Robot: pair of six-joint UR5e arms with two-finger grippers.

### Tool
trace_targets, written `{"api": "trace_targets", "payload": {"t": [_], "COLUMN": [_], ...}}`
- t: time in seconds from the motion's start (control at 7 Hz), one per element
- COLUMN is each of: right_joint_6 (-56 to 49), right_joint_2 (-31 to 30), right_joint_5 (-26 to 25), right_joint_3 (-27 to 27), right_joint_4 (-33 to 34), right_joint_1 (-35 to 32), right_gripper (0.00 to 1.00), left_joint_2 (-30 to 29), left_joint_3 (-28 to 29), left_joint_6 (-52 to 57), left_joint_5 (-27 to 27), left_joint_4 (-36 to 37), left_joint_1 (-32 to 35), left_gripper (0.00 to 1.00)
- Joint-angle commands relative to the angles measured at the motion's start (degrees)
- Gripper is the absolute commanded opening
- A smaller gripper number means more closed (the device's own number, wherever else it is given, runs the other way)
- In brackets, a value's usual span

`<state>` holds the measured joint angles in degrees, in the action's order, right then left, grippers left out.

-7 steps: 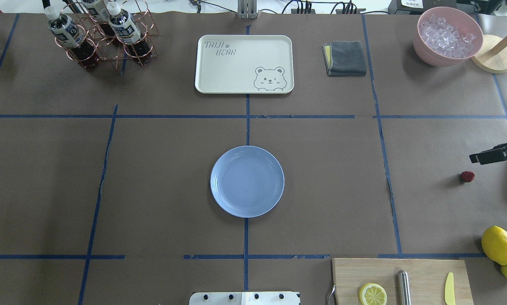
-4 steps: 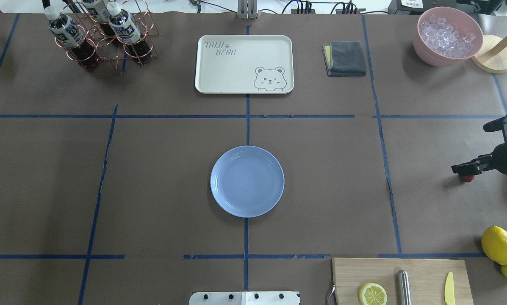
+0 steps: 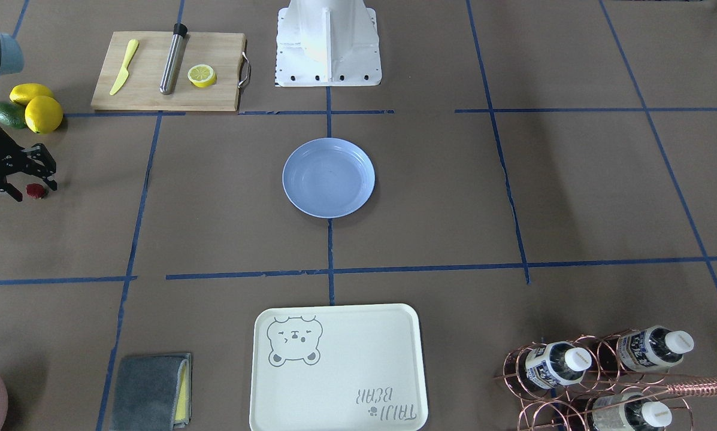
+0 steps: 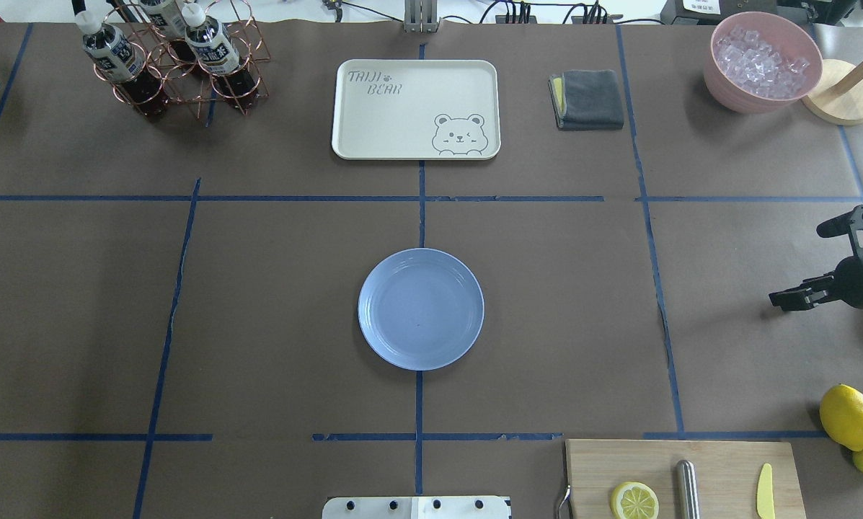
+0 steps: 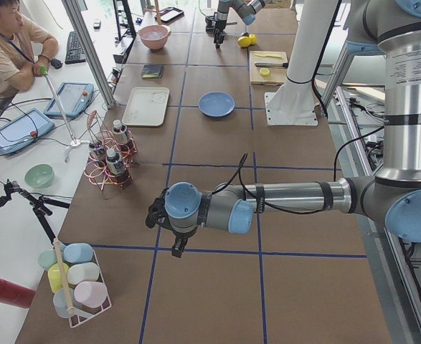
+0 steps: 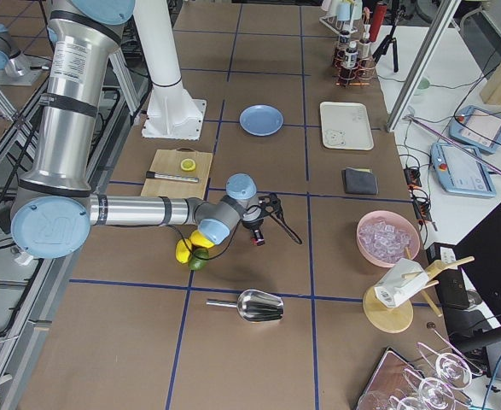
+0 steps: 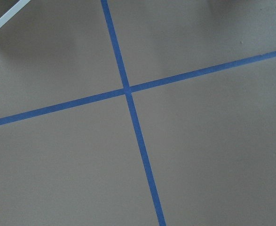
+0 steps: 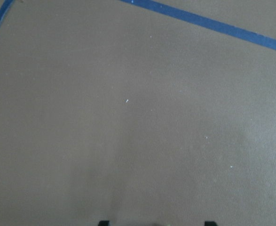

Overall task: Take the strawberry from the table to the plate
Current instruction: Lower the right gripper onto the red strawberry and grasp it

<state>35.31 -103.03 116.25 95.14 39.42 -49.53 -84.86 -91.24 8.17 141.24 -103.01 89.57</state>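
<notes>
The tiny dark-red strawberry lies on the brown table at its right end. My right gripper is down at it, open, with a black finger on either side of the fruit. In the overhead view one of its fingers hides the strawberry. The right wrist view shows only bare table and two fingertips set wide apart at the bottom edge. The light-blue plate sits empty at the table's centre. My left gripper shows only in the exterior left view, and it is open.
Two lemons and a cutting board with a lemon half lie just robot-side of the right gripper. A pink bowl of ice, grey cloth, cream bear tray and bottle rack line the far edge.
My right gripper has come in from the table's right edge and settled over the strawberry, which the overhead view no longer shows. The plate has not moved.
</notes>
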Motion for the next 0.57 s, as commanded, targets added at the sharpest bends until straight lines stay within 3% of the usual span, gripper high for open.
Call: {"api": "trace_targets", "payload": {"t": [0.0, 0.29, 0.43], "right_joint_6": [-0.2, 0.7, 3.4], "right_joint_2": [0.0, 2.3, 6.9], "right_joint_5": [-0.3, 0.2, 0.2], "right_joint_3": [-0.5, 4.1, 8.6], "right_joint_4": [0.0, 1.7, 10.9], "right_joint_1": [0.6, 0.7, 0.8], "right_gripper": [0.00, 0.00, 0.00], "left_joint_2": [0.0, 0.0, 0.0], "left_joint_3": [0.0, -0.1, -0.1], "left_joint_6": [-0.1, -0.1, -0.1], "left_joint_5": [0.0, 0.0, 0.0], "left_joint_4": [-1.0, -1.1, -1.1], "left_joint_1": [0.0, 0.0, 0.1], "left_gripper": [1.00, 1.00, 1.00]}}
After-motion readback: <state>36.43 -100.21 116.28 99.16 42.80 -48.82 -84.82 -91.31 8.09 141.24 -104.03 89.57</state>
